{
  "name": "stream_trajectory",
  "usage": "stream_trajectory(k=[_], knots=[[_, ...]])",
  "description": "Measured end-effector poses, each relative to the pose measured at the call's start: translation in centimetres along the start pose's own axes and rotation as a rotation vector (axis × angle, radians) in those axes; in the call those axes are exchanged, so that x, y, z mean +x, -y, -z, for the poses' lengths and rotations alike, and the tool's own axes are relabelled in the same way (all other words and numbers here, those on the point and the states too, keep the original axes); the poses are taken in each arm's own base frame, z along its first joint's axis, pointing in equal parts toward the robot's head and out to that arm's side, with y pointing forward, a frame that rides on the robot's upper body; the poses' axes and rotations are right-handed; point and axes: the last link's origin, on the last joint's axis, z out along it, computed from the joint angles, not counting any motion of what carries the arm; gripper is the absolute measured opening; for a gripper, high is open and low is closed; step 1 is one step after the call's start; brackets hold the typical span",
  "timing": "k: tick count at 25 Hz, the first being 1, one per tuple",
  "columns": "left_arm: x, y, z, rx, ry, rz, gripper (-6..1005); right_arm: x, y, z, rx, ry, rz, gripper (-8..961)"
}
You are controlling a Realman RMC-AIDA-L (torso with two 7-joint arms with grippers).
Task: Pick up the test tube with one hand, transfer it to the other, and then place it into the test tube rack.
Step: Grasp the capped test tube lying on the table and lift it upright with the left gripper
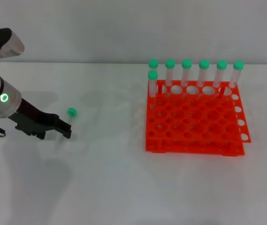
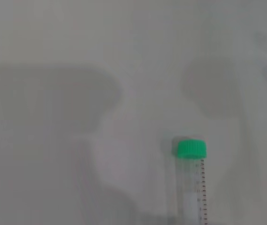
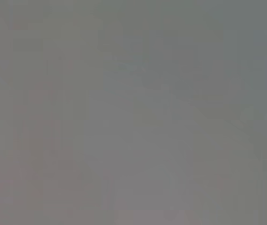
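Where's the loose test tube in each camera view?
Head view: tube lies left of the rack, its body at the left tool.
Left wrist view: tube low, right of centre.
Right wrist view: not in it.
Shared landmark: its green cap.

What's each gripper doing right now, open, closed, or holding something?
Left gripper: at the test tube lying on the table; it is open.
Right gripper: not in view.
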Motion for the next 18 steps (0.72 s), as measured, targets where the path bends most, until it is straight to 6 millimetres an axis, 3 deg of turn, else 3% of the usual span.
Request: stream_trajectory(k=[6, 11, 18], knots=[[-0.1, -0.7, -0.5, -0.003, 0.036, -0.019, 753, -0.1, -0.1, -0.2, -0.005, 0.002, 0.002, 848], [0.2, -0.9, -0.5, 0.047, 0.062, -0.026, 531, -0.2, -0.2, -0.2, -0.008, 0.005, 0.003, 847], [0.5, -1.1, -0.3, 0.090, 0.086, -0.031, 431, -0.2, -0.2, -0.3, -0.008, 0.007, 0.003, 844]])
